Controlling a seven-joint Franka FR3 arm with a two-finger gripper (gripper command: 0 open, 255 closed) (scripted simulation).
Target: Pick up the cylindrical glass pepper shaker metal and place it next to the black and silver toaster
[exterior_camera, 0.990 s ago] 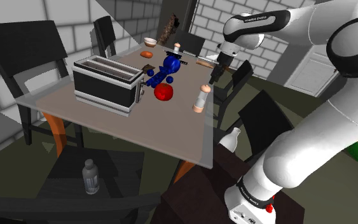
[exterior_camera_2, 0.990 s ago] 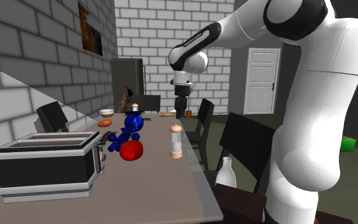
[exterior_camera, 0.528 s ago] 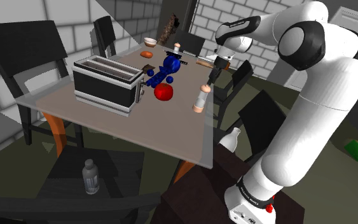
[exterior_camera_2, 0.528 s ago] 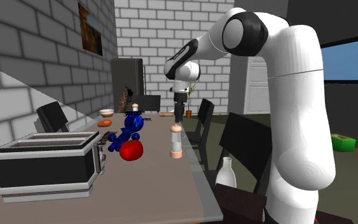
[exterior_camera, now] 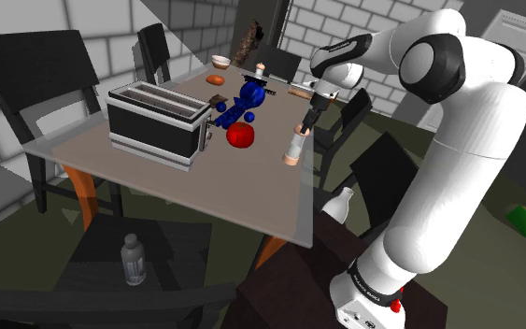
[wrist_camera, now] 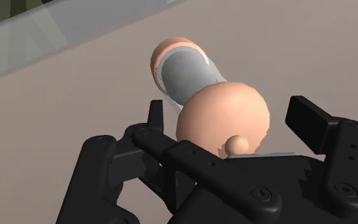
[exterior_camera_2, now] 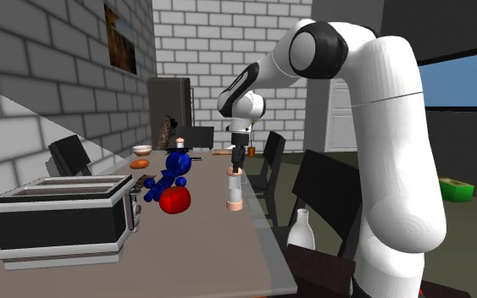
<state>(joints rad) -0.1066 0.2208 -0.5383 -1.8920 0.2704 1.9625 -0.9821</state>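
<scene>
Gripper [wrist_camera: 233, 121] wide open, either side of the pepper shaker [wrist_camera: 187, 70] peach top, without contact

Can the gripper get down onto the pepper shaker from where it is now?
Probably yes. The gripper hangs right above the pepper shaker, jaws open, with its cap showing between them in the wrist view. The red ball stands apart from it, so nothing looks in the way.

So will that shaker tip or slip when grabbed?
Probably tippy: the shaker is tall on a narrow base. Its smooth round body may slip, and roll if toppled. The pale middle may be glass, so perhaps fragile.
</scene>
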